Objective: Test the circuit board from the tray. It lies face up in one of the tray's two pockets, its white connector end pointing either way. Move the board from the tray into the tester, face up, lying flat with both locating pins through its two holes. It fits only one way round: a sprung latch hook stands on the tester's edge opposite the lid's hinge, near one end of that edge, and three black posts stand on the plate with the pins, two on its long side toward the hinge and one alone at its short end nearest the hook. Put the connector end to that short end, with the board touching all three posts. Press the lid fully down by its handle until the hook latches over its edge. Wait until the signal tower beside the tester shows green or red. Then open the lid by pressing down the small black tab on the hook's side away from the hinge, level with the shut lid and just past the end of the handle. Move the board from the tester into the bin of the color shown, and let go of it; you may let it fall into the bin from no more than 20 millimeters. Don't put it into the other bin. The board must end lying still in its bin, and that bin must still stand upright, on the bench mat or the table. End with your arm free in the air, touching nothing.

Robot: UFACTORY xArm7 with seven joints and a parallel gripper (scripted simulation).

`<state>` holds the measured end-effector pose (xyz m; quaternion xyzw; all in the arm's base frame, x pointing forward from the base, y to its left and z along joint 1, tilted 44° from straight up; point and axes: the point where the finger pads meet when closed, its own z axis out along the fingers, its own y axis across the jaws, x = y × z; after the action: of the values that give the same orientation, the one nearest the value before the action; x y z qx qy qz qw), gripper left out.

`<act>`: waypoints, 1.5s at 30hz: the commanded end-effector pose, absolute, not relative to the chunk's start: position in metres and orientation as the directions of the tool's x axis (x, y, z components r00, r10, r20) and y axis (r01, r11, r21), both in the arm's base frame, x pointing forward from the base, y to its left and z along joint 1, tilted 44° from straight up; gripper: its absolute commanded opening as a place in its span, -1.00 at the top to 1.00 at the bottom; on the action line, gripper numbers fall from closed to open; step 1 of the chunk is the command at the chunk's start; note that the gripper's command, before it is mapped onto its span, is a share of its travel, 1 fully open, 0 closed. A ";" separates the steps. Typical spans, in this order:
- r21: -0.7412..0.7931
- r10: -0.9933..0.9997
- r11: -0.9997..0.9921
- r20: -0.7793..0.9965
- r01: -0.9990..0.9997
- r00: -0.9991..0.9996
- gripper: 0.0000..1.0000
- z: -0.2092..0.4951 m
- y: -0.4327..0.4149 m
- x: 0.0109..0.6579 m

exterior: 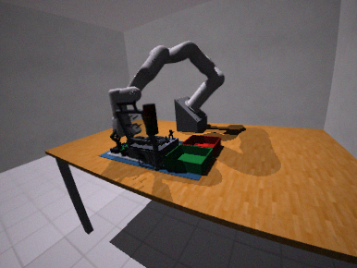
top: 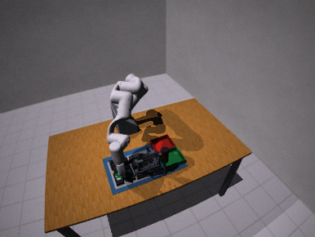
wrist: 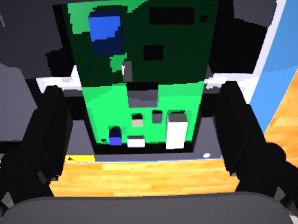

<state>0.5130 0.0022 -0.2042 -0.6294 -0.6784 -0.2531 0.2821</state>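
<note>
The fingers stand wide apart, holding nothing. The board (wrist: 143, 63) lies between them and just ahead, its long axis running away from the wrist, crosswise to their gap.

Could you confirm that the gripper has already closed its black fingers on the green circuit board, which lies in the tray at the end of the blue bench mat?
Not quite: the gripper is open and holds nothing. The wrist view shows its black fingers standing wide on either side of the green circuit board, not gripping it. The rest stands: the board lies in the tray on the blue bench mat.
</note>
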 end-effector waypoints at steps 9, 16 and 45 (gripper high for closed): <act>-0.009 0.713 0.077 0.699 0.997 -0.049 -1.00 -0.204 0.001 0.515; -0.009 0.713 0.077 0.699 0.997 -0.049 -1.00 -0.207 0.003 0.514; -0.009 0.713 0.077 0.699 0.997 -0.049 -0.89 -0.214 0.010 0.514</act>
<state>0.5122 0.0129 -0.2153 -0.6294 -0.6784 -0.2531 0.2822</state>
